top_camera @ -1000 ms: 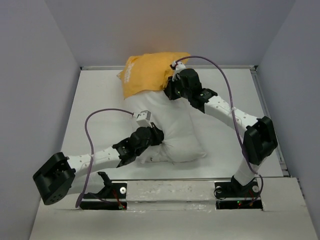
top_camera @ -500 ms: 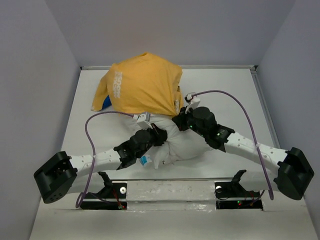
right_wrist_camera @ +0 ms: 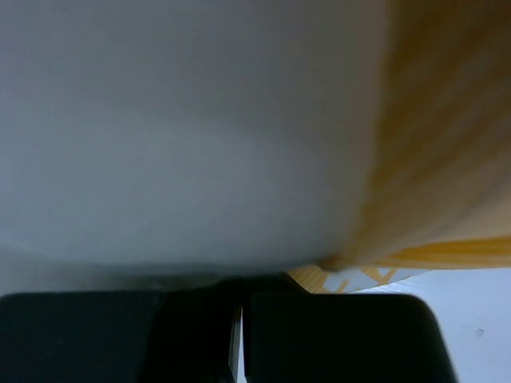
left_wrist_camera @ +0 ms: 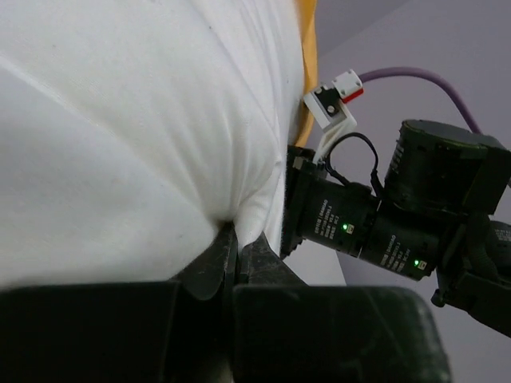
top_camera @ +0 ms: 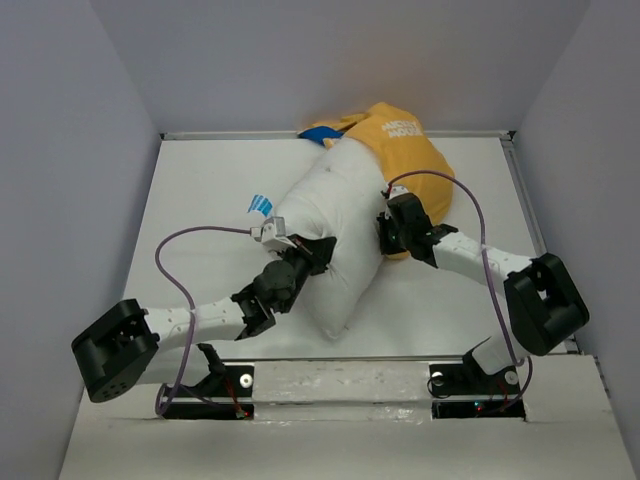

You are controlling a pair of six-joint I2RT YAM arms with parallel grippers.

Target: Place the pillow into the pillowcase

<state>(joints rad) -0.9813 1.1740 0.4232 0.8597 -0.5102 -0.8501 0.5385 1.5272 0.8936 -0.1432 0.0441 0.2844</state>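
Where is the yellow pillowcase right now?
In the top view the pillowcase sits far back on the table, right of centre, capping the white pillow, just beyond the right tool.

Overhead camera looking down on table (top_camera: 200, 190), both wrist cameras tight against pillow (top_camera: 330, 215)

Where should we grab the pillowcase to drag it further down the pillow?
Likely the bunched hem at the blue fold of the pillowcase, coming from the left. It sticks out past the pillow there, while the right gripper sits at the hem's opposite side.
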